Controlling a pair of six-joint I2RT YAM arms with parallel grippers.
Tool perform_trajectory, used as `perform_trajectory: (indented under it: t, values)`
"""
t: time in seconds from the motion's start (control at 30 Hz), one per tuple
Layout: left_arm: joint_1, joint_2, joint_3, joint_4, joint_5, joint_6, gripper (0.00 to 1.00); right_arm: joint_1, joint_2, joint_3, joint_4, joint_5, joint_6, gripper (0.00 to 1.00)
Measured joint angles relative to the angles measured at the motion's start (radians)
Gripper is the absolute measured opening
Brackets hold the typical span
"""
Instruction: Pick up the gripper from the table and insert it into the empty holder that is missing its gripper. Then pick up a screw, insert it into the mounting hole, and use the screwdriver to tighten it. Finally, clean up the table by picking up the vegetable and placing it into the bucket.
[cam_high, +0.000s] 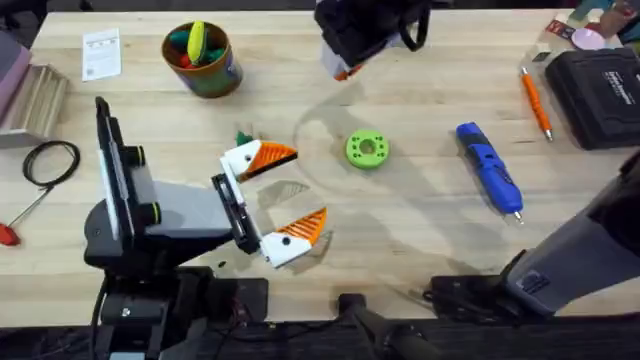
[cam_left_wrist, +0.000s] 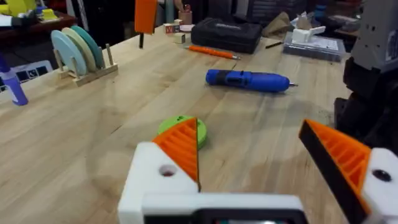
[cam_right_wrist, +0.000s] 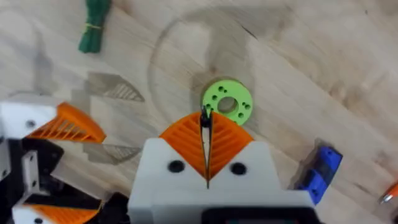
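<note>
My left gripper (cam_high: 285, 195) is open above the table. Both its white finger bases, the holder (cam_left_wrist: 155, 180), carry orange ribbed pads (cam_left_wrist: 183, 146), each with a round hole in the base. High over the green disc (cam_right_wrist: 227, 102), my right gripper (cam_right_wrist: 205, 118) is shut on a small dark screw (cam_right_wrist: 204, 116) at its tips. In the overhead view it shows dark and blurred (cam_high: 345, 68). The dark green vegetable (cam_high: 243, 138) lies just beyond the left gripper's far finger. Right of the disc lies the blue screwdriver (cam_high: 490, 168). The bucket (cam_high: 203, 60) stands at the back left with toys inside.
An orange pen-like tool (cam_high: 535, 102) and a black case (cam_high: 600, 95) lie at the back right. At the left edge are a red-handled tool (cam_high: 8, 235), a black cable loop (cam_high: 50, 162) and a white card (cam_high: 101, 52). A rack of discs (cam_left_wrist: 78, 50) stands farther off.
</note>
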Motion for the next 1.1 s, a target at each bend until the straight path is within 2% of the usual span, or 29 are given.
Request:
perform_trajectory:
  t: [0.23, 0.57, 0.87, 1.1]
  values:
    - [0.0, 0.0, 0.0, 0.0, 0.0, 0.0, 0.986, 0.125, 0.0, 0.088, -0.016, 0.0, -0.126, 0.006]
    - [0.0, 0.0, 0.0, 0.0, 0.0, 0.0, 0.986, 0.298, 0.0, 0.092, -0.015, 0.0, -0.302, 0.006]
    - [0.0, 0.0, 0.0, 0.0, 0.0, 0.0, 0.986, 0.385, 0.0, 0.092, 0.037, 0.0, -0.376, 0.006]
    - [0.0, 0.0, 0.0, 0.0, 0.0, 0.0, 0.986, 0.404, 0.02, 0.092, 0.036, 0.0, -0.392, 0.006]
